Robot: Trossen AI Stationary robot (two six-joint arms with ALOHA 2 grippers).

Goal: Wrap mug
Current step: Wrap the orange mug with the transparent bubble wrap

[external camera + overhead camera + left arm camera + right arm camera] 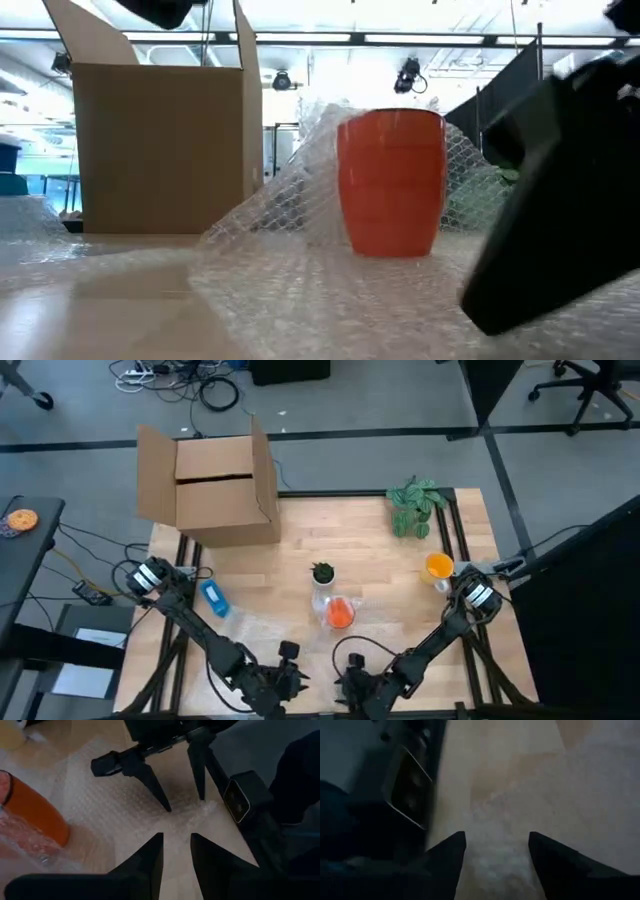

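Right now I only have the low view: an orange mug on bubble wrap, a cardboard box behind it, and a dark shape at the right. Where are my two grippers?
Observer: Both sit at the table's near edge. The left gripper and right gripper face each other, fingers open, over the bubble wrap.
Operator: Is either gripper touching the mug?
Observer: No. From above, the orange mug stands apart from both, further in on the table.
Operator: Anything else near the mug?
Observer: A small dark green object just beyond it, and a blue object to its left.
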